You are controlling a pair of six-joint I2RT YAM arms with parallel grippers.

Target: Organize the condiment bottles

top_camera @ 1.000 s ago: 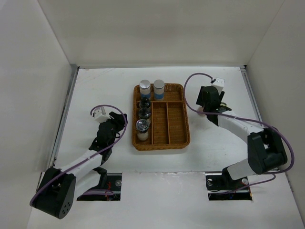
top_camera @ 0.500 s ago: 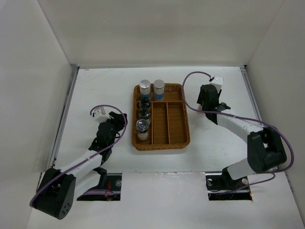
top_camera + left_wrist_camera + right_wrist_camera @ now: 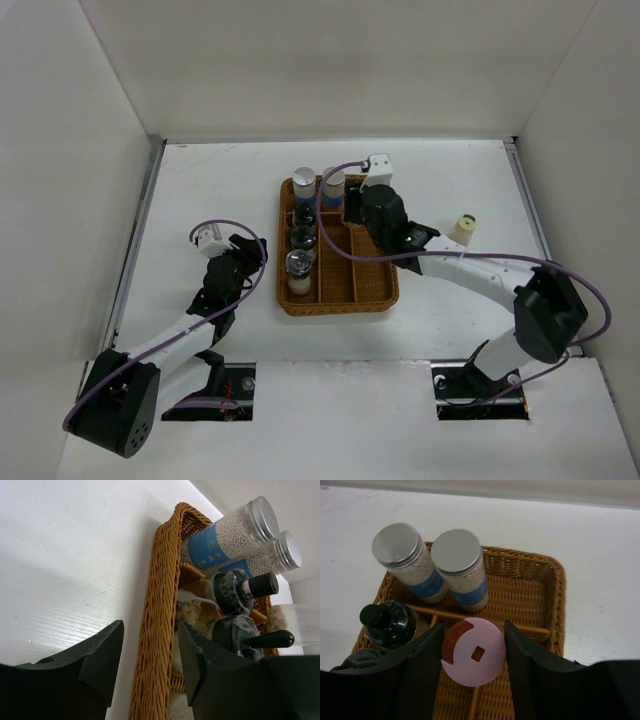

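My right gripper [image 3: 474, 655] is shut on the pink-capped bottle [image 3: 475, 652] and holds it above the brown wicker tray [image 3: 555, 585], just in front of two silver-capped, blue-banded bottles [image 3: 456, 551]. In the top view the right gripper [image 3: 358, 212] hides this bottle. Black-capped bottles [image 3: 303, 237] stand in the tray's left column. A yellow-capped bottle [image 3: 465, 228] stands on the table right of the tray. My left gripper [image 3: 250, 255] is open and empty, left of the tray. The tray's left rim [image 3: 157, 630] shows between its fingers.
The tray [image 3: 372, 280] has long narrow compartments on its right side. White walls enclose the table on the left, back and right. The right arm's purple cable [image 3: 330, 190] loops over the silver-capped bottles.
My right gripper has swung left from the table's right side to above the tray, carrying the pink-capped bottle. The yellow-capped bottle now stands uncovered. The left arm has not moved.
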